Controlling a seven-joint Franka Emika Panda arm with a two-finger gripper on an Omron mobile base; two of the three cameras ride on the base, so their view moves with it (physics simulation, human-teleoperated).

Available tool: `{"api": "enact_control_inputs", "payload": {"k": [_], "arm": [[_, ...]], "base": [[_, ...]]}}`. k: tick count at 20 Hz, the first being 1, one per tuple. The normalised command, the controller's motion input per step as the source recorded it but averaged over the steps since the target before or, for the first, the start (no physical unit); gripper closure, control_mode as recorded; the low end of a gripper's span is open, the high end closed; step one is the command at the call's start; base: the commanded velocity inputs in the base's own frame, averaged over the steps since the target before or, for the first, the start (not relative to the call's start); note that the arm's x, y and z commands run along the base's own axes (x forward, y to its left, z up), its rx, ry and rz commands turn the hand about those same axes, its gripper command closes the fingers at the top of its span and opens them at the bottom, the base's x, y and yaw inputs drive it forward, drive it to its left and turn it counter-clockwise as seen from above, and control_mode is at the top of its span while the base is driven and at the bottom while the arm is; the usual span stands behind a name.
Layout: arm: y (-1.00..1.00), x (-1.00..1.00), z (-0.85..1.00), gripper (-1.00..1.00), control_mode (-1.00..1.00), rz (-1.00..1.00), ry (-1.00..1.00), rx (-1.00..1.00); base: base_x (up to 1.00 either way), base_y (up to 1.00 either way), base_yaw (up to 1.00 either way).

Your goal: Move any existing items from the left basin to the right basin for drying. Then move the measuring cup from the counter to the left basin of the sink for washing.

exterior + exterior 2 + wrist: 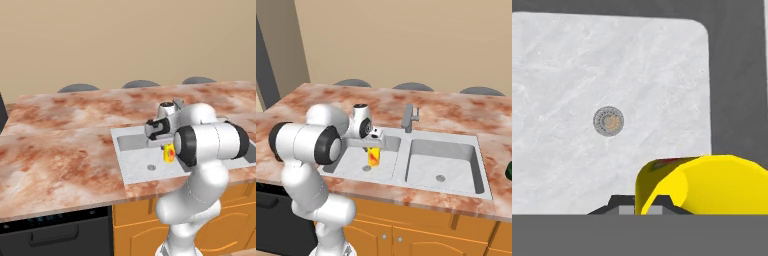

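— Where exactly, then, for the yellow carton (pixel 373 156)?

— Hanging under the gripper (pixel 374 148), lifted above the floor of the left basin (pixel 351 162). Seen from the right base camera as a small yellow box with a red mark, just below the white hand. Seen from the left base camera as a yellow patch with red (pixel 169 152), partly hidden behind the arm's dark elbow joint.

— And the pincer itself?

— Clamped on the carton, judging by how the box hangs off the basin floor. Looming large and yellow at the lower right of the hand camera (pixel 712 185), with the dark fingertips (pixel 619 202) rising beside it. Round drain (pixel 608 121) well apart from it, up and to the left on the speckled floor.

— Rest of the sink?

— Light grey double bowl (pixel 483 192) set into the reddish marbled counter (pixel 60 155). Grey faucet (pixel 410 118) upright behind the divider. Right basin (pixel 431 165) beyond it, with its own drain. Dark green shape (pixel 509 171) at the right edge of the right base camera, too cropped to identify.
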Motion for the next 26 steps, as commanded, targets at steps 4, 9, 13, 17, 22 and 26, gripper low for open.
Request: {"api": "enact_control_inputs", "payload": {"k": [4,9,13,17,22,26], "arm": [[-0.11,0.00,0.73,1.00,-1.00,-0.02,0.01,0.00],[-0.18,0.00,0.53,1.00,-1.00,-0.01,0.01,0.00],[-0.25,-0.02,0.35,1.00,-1.00,0.00,0.02,0.00],[-0.36,-0.03,0.25,1.00,-1.00,0.00,0.03,0.00],[-0.40,-0.06,0.21,1.00,-1.00,0.00,0.02,0.00],[-0.48,-0.07,0.19,1.00,-1.00,0.00,0.00,0.00]], "base": [[0.00,0.00,0.00],[0.00,0.00,0.00],[0.00,0.00,0.00],[0.00,0.00,0.00],[0.00,0.00,0.00],[0.00,0.00,0.00]]}}
